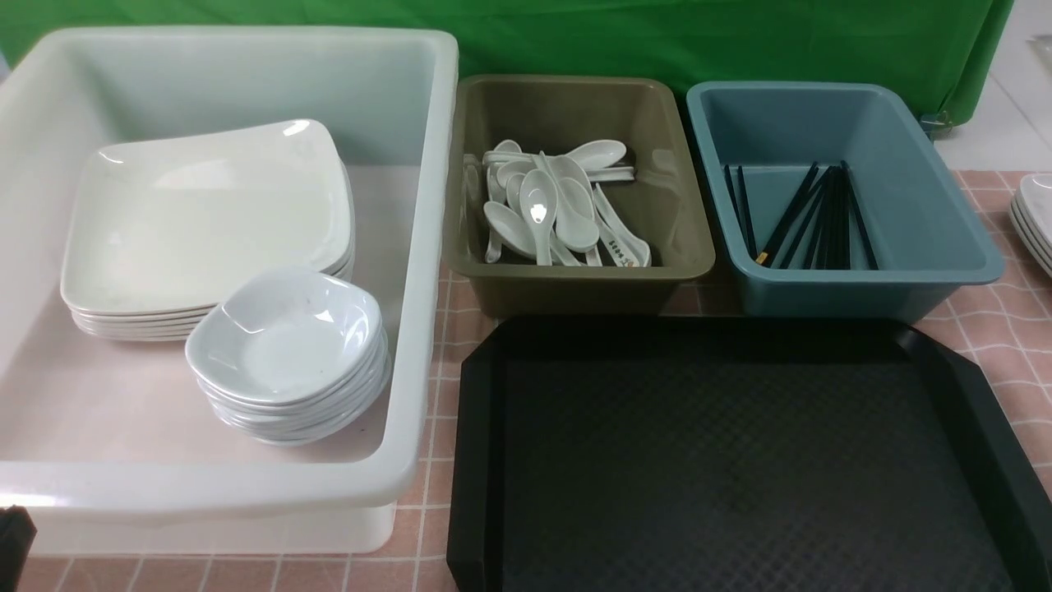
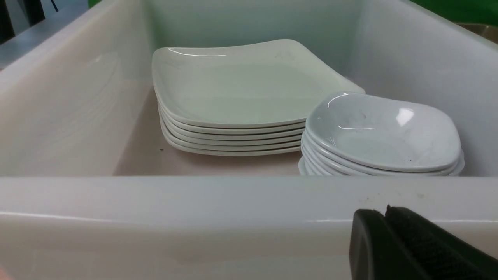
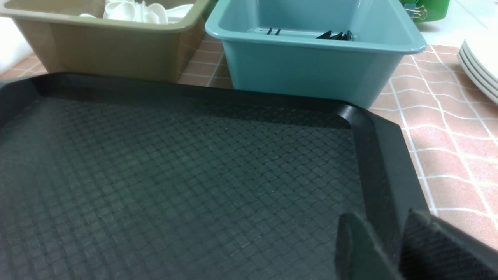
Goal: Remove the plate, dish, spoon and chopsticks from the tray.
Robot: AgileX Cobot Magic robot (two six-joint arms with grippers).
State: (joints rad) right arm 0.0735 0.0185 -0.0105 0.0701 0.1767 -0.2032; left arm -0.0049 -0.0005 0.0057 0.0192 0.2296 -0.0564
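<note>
Tray bare; left hand closed outside white tub

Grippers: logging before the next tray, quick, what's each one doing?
Left gripper: shut, holding nothing, by the big white plastic tub.
Right gripper: jaws apart, empty, over the black textured tray.
</note>
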